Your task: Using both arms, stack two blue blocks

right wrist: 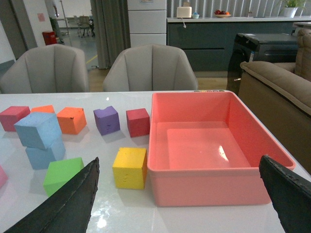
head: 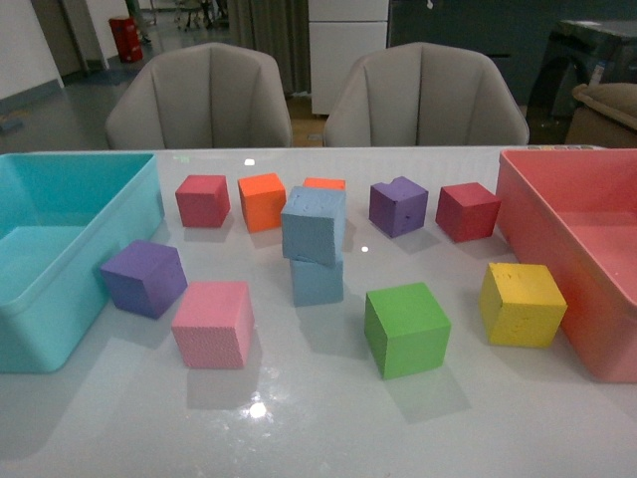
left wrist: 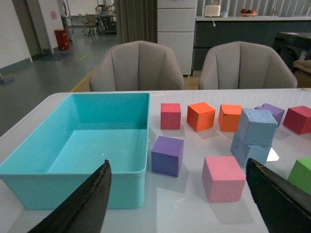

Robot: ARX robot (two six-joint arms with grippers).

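Observation:
Two light-blue blocks stand stacked in the middle of the table: the upper block [head: 315, 225] rests tilted and turned on the lower block [head: 318, 281]. The left wrist view shows the upper block [left wrist: 257, 127] on the lower one [left wrist: 249, 152], and the right wrist view shows the same pair, top [right wrist: 38, 129] and bottom [right wrist: 44, 153]. Neither arm appears in the front view. My left gripper [left wrist: 180, 194] is open, back from the stack, nothing between its fingers. My right gripper [right wrist: 180, 194] is open too, facing the pink bin.
A teal bin [head: 60, 299] sits at the left, a pink bin [head: 557, 239] at the right. Around the stack lie purple [head: 145, 278], pink [head: 213, 324], green [head: 406, 329], yellow [head: 522, 304], red [head: 203, 200], orange [head: 262, 201] and further cubes. Two chairs stand behind the table.

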